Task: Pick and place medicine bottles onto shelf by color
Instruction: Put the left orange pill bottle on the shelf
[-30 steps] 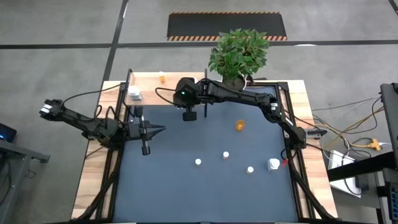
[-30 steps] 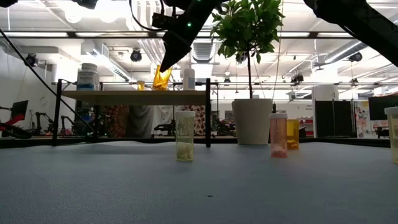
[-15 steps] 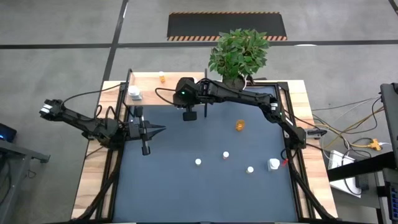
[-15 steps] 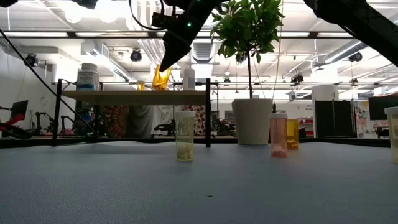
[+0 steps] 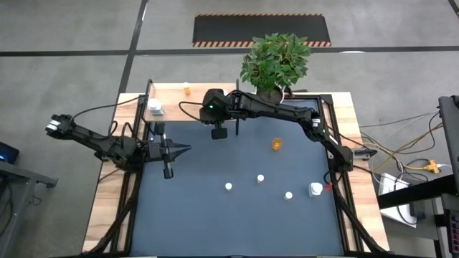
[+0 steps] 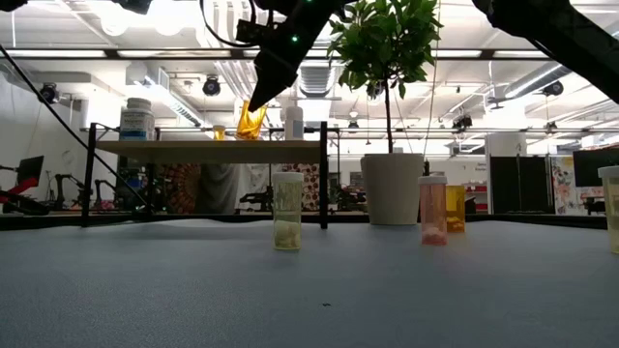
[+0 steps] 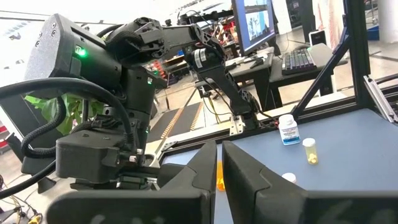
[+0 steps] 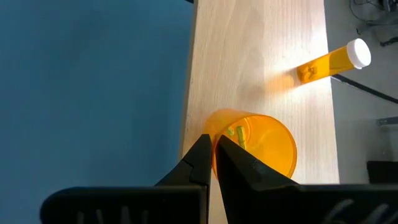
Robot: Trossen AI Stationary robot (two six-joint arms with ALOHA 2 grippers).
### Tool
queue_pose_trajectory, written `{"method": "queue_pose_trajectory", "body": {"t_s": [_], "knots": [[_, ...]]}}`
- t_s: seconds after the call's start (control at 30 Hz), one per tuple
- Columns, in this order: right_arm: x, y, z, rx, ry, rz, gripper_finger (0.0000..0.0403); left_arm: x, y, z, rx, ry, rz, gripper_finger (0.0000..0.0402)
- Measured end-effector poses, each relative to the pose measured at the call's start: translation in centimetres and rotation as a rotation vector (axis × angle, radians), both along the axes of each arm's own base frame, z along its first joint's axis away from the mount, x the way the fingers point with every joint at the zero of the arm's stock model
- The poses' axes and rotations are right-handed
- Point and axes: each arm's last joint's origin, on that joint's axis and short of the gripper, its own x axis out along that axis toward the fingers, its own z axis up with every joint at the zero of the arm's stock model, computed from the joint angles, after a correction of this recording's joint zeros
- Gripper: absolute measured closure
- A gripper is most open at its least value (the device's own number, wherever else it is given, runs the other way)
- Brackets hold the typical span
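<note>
Nearest you, several small bottles (image 5: 259, 178) stand loose on the table (image 5: 237, 215). Your left gripper (image 5: 185, 149) waits pressed together at the left edge. Farther back, your right gripper (image 8: 212, 157) pinches an orange bottle (image 8: 258, 146) over the shelf (image 5: 192, 100).

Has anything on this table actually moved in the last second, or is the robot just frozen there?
Nothing visibly changed. The right gripper stays over the shelf, shut on the orange bottle; the left gripper waits, shut, over the table's left side. The loose bottles sit where they were.
</note>
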Motion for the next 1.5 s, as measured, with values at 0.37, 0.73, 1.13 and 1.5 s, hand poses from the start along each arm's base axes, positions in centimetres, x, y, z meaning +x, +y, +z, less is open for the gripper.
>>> {"method": "queue_pose_trajectory", "body": {"t_s": [0.37,0.73,1.13,1.5], "knots": [[0.0,0.0,0.0,-0.010,0.004,0.011,0.0384,0.0,0.0,0.0,0.000,-0.001,0.000,0.0393],[0.1,0.0,0.2,0.001,-0.026,-0.008,0.0347,0.0,0.0,0.0,0.000,-0.001,0.000,0.0393],[0.3,-0.2,0.4,-0.047,-0.046,-0.039,0.0329,0.0,0.0,0.0,0.000,0.000,0.000,0.0393],[0.2,-0.2,1.0,-0.051,-0.063,-0.039,0.0319,0.0,0.0,0.0,0.000,0.001,0.000,0.0393]]}}
